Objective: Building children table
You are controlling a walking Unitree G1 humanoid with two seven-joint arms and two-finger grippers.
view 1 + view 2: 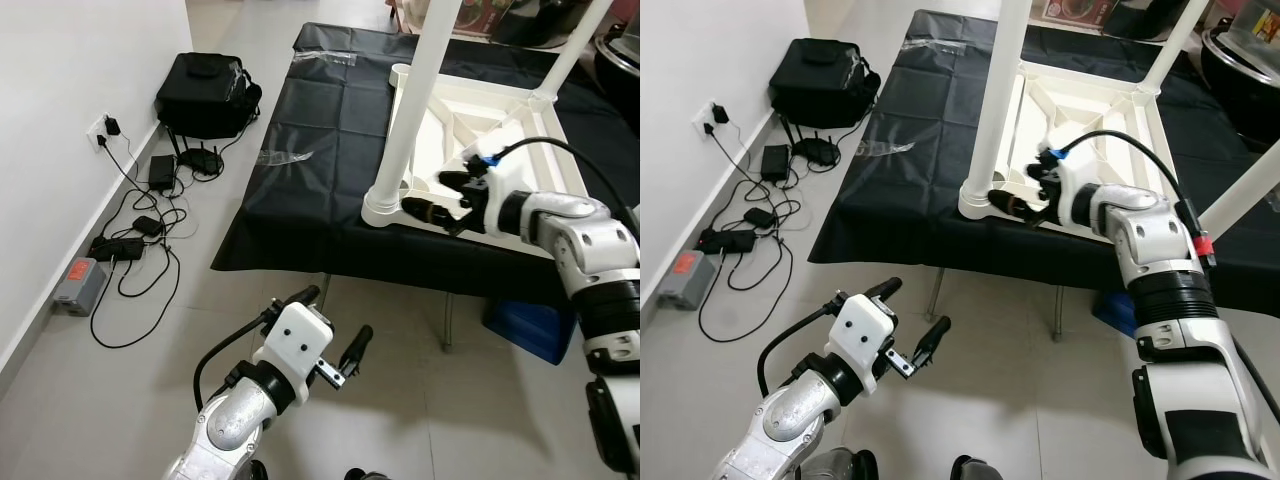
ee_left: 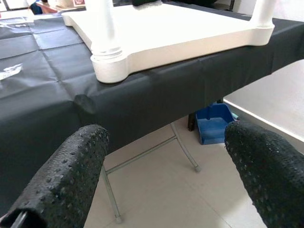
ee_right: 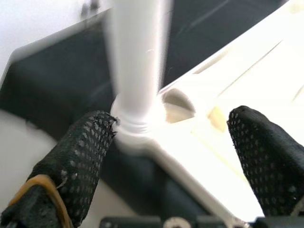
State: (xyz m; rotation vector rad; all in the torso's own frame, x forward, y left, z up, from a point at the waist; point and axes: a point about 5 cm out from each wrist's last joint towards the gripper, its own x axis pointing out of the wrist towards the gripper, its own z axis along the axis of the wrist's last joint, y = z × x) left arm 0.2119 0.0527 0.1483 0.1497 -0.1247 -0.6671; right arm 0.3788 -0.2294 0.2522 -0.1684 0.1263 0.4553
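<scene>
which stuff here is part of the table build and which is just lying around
Job:
tabletop, upside down on the black cloth
legs standing in its corners
right end effector, open beside the near leg
left end effector, open, at about table height

Lying about:
black bag
chargers and cables
blue bin

Upper left of the frame there's a black bag (image 1: 205, 92) sitting on the tile floor (image 1: 120, 400) against the white wall (image 1: 60, 120). A plug (image 1: 112, 126) sits in the wall socket just below it, and a mess of black cables (image 1: 150, 270) and power bricks trails down the left side. A grey box (image 1: 80, 284) with an orange label lies at the left edge. A blue bin (image 1: 525, 325) is tucked under the bench's black cloth (image 1: 310, 170), lower right.
</scene>
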